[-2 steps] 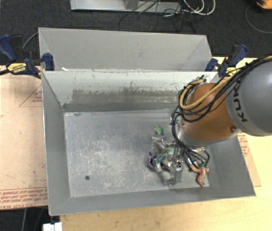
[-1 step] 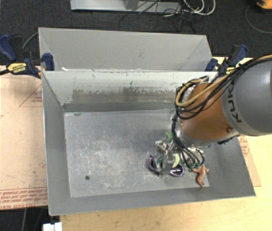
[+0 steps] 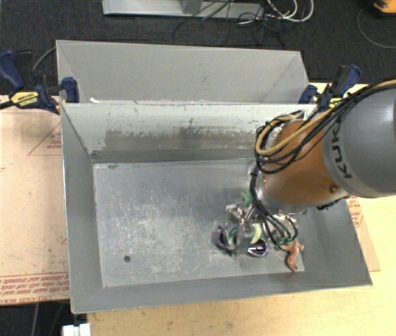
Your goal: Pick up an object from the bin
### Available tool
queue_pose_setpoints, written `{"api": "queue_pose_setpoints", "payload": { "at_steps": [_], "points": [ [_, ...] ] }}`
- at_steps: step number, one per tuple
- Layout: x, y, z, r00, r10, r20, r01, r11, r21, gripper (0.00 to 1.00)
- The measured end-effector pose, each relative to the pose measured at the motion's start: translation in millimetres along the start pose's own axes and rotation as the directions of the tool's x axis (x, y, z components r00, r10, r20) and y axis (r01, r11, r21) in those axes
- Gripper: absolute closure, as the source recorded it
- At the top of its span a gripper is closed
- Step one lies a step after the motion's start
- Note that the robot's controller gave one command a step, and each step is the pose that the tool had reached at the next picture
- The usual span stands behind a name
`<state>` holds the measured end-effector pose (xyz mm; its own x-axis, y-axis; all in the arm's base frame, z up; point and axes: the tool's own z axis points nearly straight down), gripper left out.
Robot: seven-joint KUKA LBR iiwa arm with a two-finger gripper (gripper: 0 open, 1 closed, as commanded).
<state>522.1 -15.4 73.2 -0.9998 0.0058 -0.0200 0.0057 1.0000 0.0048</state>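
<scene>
My gripper [image 3: 242,217] is down low in the bin's front right part, under the orange wrist cover. It sits right over a small cluster of loose things. A purple curved piece [image 3: 223,240] lies just left of and below it. A second purple rounded piece [image 3: 258,250] lies to the front right of it. A small green bit [image 3: 242,234] shows between the two, close under the gripper. Whether anything is gripped is hidden by the gripper body and the clutter.
A reddish-brown, hand-like small thing [image 3: 294,255] lies near the bin's front right wall, beside dark thin wire-like pieces [image 3: 280,235]. The arm with its orange cover and cables covers the bin's right side. The bin's sloping walls stand close on the right and front.
</scene>
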Motion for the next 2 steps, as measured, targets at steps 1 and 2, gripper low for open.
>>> {"api": "queue_pose_setpoints", "payload": {
  "at_steps": [1, 2],
  "points": [
    [-0.5, 22.8, -76.0, 1.0, -0.007, 0.005, 0.007, 1.0, -0.002, 1.0],
    [-7.1, 17.5, -102.1, 0.999, 0.034, 0.004, -0.034, 0.999, -0.001, 1.0]
  ]
}}
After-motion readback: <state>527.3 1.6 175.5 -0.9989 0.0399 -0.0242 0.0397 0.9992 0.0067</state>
